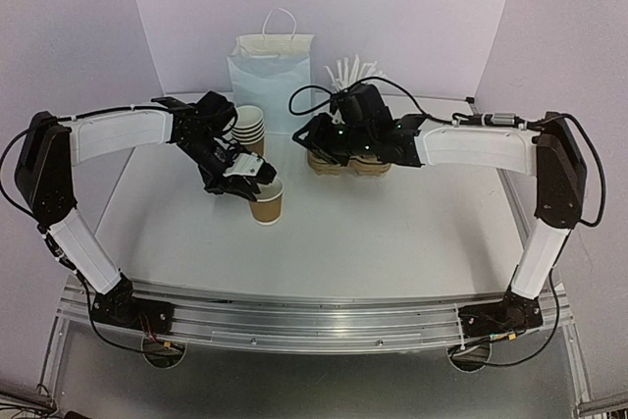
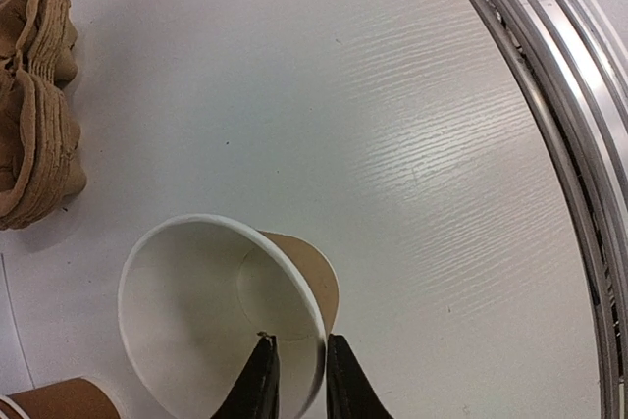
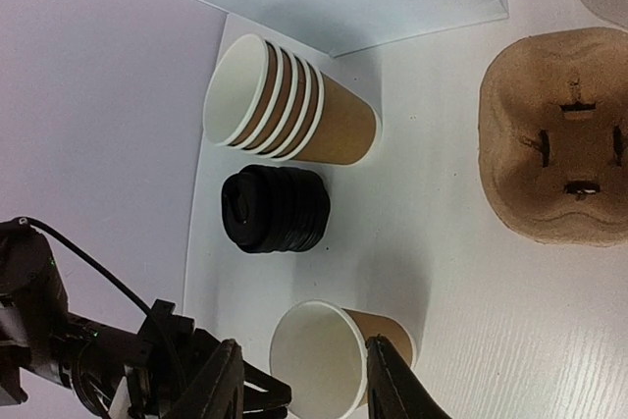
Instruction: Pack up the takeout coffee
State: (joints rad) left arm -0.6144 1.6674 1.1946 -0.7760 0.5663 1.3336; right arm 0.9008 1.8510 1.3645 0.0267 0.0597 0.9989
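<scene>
A single brown paper cup (image 1: pixel 266 206) stands upright on the white table. My left gripper (image 1: pixel 246 180) is open around its white rim, with one finger inside and one outside (image 2: pixel 294 375). The cup (image 2: pixel 211 311) is empty; it also shows in the right wrist view (image 3: pixel 334 355). My right gripper (image 1: pixel 307 133) is open and empty (image 3: pixel 304 390), hovering above the table next to the tan pulp carrier (image 1: pixel 349 164), which also shows in the right wrist view (image 3: pixel 559 134). A nested stack of cups (image 3: pixel 289 105) and a stack of black lids (image 3: pixel 275 211) lie behind the single cup.
The white handled bag (image 1: pixel 270 71) stands at the back, with a white cup of sticks (image 1: pixel 348 74) to its right. The carrier stack (image 2: pixel 34 105) shows at the left of the left wrist view. The table's metal front rail (image 2: pixel 579 105) lies in front of the single cup.
</scene>
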